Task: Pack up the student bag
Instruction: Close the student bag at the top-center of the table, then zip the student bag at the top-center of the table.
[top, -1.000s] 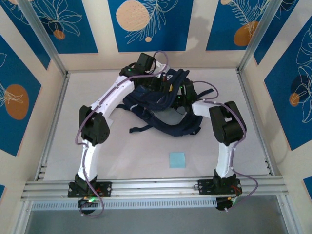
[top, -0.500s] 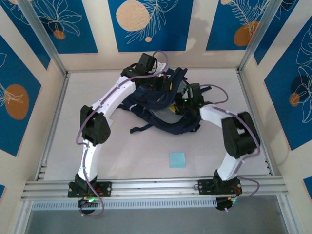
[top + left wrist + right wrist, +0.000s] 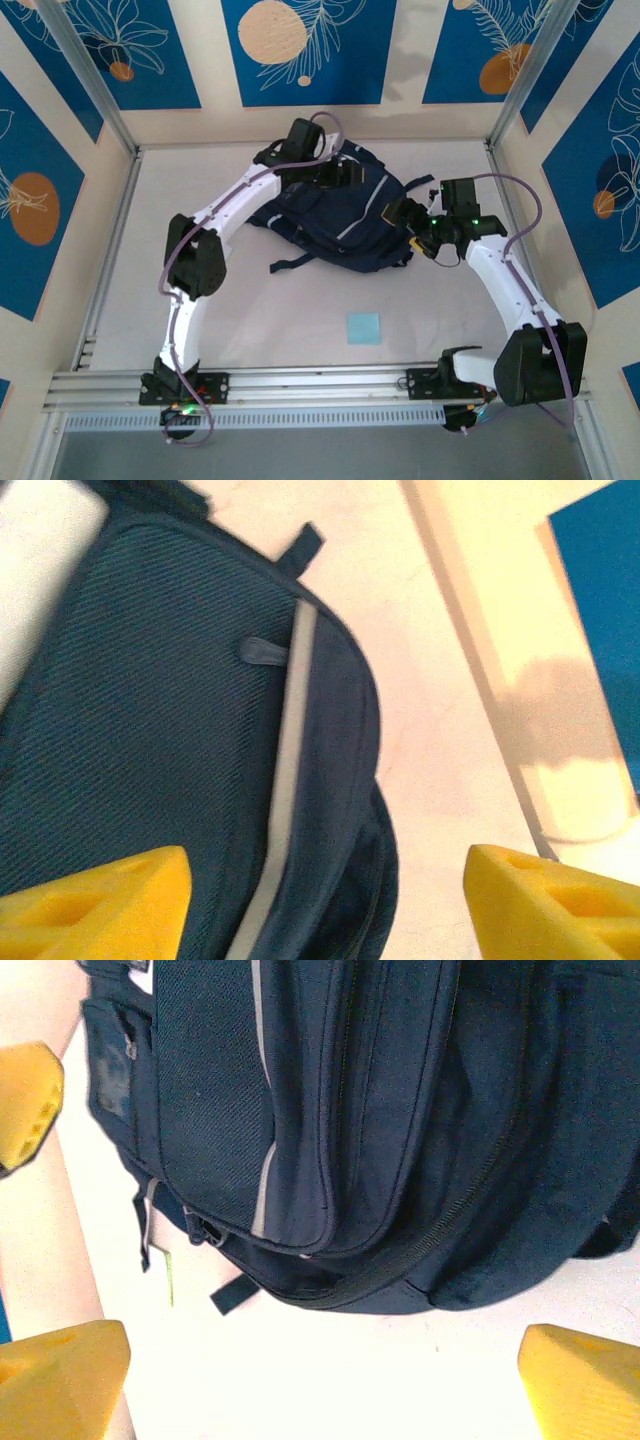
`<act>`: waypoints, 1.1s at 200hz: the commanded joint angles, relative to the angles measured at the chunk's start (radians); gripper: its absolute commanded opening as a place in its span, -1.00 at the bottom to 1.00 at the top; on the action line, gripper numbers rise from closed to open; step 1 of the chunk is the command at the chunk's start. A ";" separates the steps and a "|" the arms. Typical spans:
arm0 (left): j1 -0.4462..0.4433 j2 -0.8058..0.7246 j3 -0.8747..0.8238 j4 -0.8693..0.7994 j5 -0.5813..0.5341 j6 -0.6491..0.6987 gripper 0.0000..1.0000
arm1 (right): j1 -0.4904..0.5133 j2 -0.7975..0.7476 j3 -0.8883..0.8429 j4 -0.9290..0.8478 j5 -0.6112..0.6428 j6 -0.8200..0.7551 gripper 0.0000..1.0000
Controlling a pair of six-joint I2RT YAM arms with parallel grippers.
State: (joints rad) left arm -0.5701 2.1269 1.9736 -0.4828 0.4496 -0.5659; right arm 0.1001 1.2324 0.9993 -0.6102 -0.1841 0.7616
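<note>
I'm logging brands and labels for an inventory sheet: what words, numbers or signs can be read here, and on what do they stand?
No text can be read in these pictures.
student bag: a small dull patch near its edge, too blurred to read.
blue square on the table: plain, no marks that can be made out.
wall panels: leaf and circle drawings, no words.

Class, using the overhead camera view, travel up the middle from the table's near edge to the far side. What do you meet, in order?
metal rail → light blue square → student bag → back wall
</note>
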 commanded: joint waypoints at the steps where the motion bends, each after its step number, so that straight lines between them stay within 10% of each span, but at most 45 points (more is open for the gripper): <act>1: 0.061 -0.125 -0.162 0.119 -0.077 -0.073 0.51 | 0.003 0.004 0.043 -0.073 -0.048 -0.055 0.99; 78: 0.229 -0.375 -0.740 0.275 -0.302 -0.287 0.57 | 0.255 0.098 0.097 0.026 0.099 0.039 0.81; 220: 0.227 -0.063 -0.498 0.299 -0.325 -0.362 0.41 | 0.577 0.499 0.352 0.139 0.146 0.086 0.22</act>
State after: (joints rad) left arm -0.3386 1.9751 1.4284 -0.1715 0.1062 -0.9413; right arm 0.6518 1.6699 1.2938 -0.5060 -0.0692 0.8085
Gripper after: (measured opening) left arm 0.724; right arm 0.621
